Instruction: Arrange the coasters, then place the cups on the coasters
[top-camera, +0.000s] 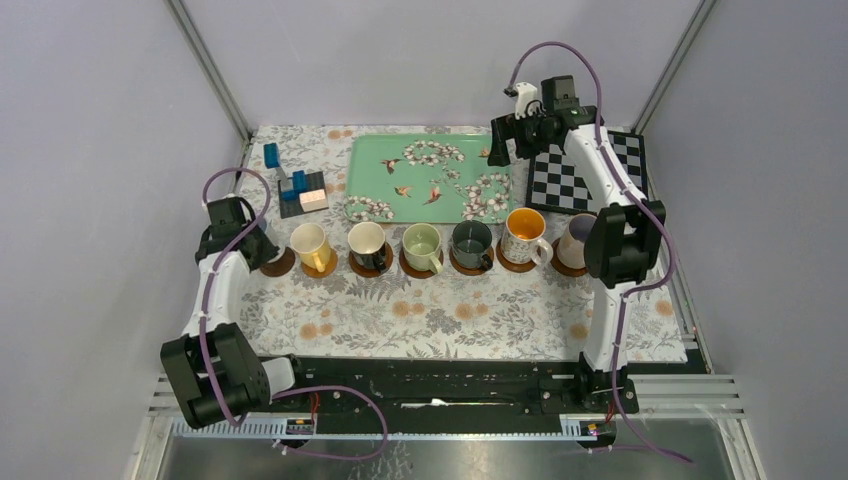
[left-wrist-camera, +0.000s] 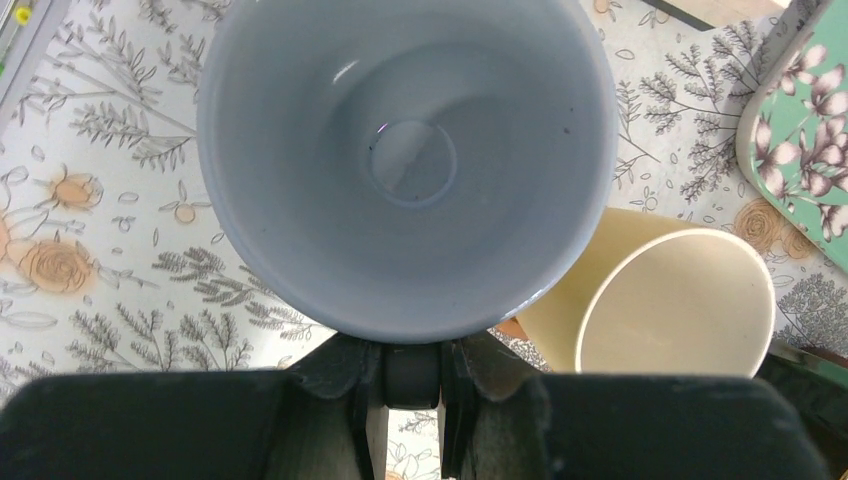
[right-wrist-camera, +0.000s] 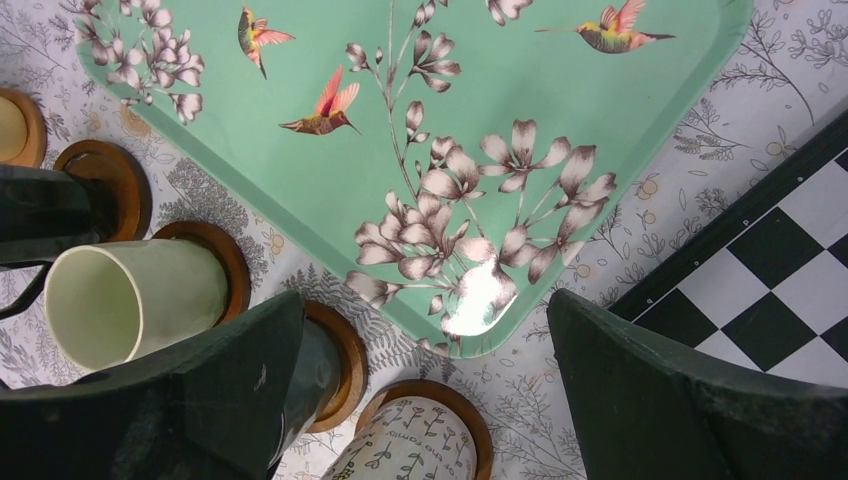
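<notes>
Pale blue ceramic fills the left wrist view: the pale blue mug (left-wrist-camera: 400, 170) stands upright with its mouth to the camera. The left hand (left-wrist-camera: 412, 365) is clenched on the mug's near side, its two fingers (left-wrist-camera: 345, 372) pressed close together at the mug's wall. Seen from above, this hand sits at the left end of the row and covers the mug. The leftmost coaster (top-camera: 278, 264) shows partly just beside the hand. I cannot tell whether the mug rests on that coaster.

To the right, six more mugs stand in a line across the bench (top-camera: 450, 320), each on its own brown coaster. In order they are:
- the yellow mug (top-camera: 310, 243), just beside the blue one
- the black mug (top-camera: 368, 243), white inside
- the pale green mug (top-camera: 422, 243)
- the dark green mug (top-camera: 471, 241)
- the floral mug (top-camera: 523, 232), orange inside
- the pinkish mug (top-camera: 573, 239), half hidden behind the right arm

The right hand (right-wrist-camera: 425, 310) hangs released, jaws spread wide and holding nothing. It is above the near right corner of the green floral tray (right-wrist-camera: 500, 90), which lies behind the row of mugs. The checkerboard (right-wrist-camera: 780, 270) lies just to the tray's right. A small stand of blue and pink blocks (top-camera: 300, 190) sits to the tray's left.
</notes>
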